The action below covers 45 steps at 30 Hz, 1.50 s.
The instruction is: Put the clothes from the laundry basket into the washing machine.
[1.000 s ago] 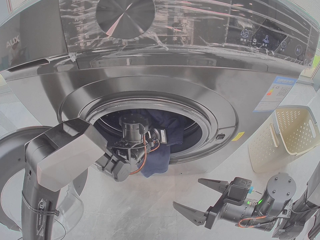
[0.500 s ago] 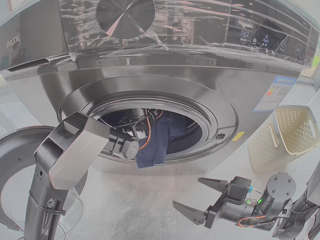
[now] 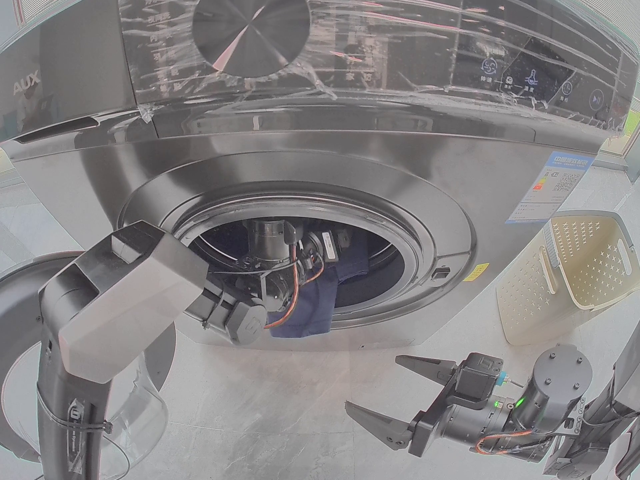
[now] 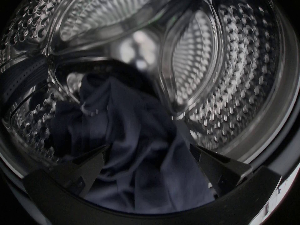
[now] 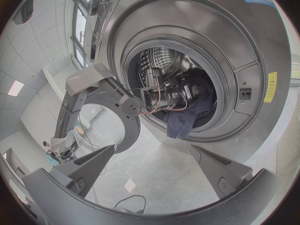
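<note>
Head view showed the washing machine (image 3: pixel 413 168) before me, its round door (image 3: pixel 20 341) swung wide at my left; the laundry basket (image 3: pixel 587 268), cream plastic pierced with small cross-shaped holes, sat on the floor (image 3: pixel 280 401) just beside the machine's right front corner. My left arm went in through the opening; in the left wrist view my left pincer (image 4: pixel 148 146) was inside the drum (image 4: pixel 243 63), its jaws spread wide and gripping nothing.

The task's thing was a dark navy garment (image 4: pixel 134 132); it was soft, matt and heavily creased; most of it lay bunched in a rumpled heap on the bottom of the drum, between and beyond my left pincer's jaws. One fold rose toward the back of the drum; on it sat a small pale loop or tag that I could not make out. The garment was not all inside; one flat end hung out over the lower rim of the opening and down the machine's front, short of the floor, just under my left wrist. What kind of garment it was I could not tell.

My right pincer (image 3: pixel 373 385) hung low above the floor, well apart from the machine and to the right of the opening; its jaws stood wide open and empty, pointing toward my left.
</note>
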### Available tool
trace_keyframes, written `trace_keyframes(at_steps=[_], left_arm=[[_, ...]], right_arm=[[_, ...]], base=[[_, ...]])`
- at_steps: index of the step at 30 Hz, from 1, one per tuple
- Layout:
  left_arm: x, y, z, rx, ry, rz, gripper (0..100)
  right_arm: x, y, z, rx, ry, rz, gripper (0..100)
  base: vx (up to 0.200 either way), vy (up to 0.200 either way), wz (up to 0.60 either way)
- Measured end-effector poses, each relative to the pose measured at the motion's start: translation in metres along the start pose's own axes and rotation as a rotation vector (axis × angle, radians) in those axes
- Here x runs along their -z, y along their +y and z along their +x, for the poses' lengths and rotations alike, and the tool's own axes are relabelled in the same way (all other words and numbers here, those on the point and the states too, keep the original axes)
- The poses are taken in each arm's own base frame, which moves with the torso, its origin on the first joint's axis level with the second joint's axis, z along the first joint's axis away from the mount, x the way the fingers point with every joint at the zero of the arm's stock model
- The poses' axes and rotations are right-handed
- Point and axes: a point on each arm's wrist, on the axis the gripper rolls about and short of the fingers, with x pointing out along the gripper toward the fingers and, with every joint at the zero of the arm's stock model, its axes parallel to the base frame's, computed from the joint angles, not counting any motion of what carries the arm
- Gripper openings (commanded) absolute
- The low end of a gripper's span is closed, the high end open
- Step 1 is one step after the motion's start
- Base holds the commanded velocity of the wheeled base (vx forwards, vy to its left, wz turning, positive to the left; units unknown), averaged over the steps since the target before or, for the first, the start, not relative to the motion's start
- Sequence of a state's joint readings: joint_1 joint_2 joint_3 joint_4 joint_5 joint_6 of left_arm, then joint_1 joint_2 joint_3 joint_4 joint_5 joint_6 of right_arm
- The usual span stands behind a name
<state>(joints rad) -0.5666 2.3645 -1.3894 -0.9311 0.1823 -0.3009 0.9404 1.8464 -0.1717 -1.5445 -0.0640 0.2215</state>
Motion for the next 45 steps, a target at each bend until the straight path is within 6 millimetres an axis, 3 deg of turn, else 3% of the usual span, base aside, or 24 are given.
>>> trace_keyframes(at_steps=[4,9,10,22,34,39,40,45], left_arm=[[0.013,0.002,-0.019,-0.008,0.114,0.068,100],[0.022,0.003,-0.025,0.002,0.159,0.093,100],[0.024,0.003,-0.023,0.004,0.151,0.092,0],[0.026,0.016,0.003,-0.017,0.097,0.077,0],[-0.057,0.005,0.041,0.001,-0.280,-0.042,0],[-0.070,0.005,0.047,0.003,-0.349,-0.063,0],[-0.069,0.006,0.047,0.003,-0.351,-0.065,100],[-0.052,0.009,0.045,-0.016,-0.296,-0.058,100]], right_arm=[[0.000,0.000,0.000,-0.001,0.001,-0.001,100],[0.000,0.000,0.000,-0.001,0.001,0.000,100],[0.000,0.001,0.000,-0.002,0.001,0.000,100],[0.000,0.000,0.000,-0.001,0.000,0.001,100],[-0.001,0.000,0.001,0.000,-0.007,0.002,100],[-0.002,0.000,0.002,0.001,-0.009,0.001,100],[-0.002,0.000,0.002,0.001,-0.010,0.002,100],[-0.002,0.000,0.002,0.002,-0.011,0.002,100]], base=[[0.000,0.000,0.00],[0.000,0.000,0.00],[0.000,0.000,0.00],[0.000,0.000,0.00],[0.000,0.000,0.00],[0.000,0.000,0.00],[0.000,0.000,0.00],[0.000,0.000,0.00]])
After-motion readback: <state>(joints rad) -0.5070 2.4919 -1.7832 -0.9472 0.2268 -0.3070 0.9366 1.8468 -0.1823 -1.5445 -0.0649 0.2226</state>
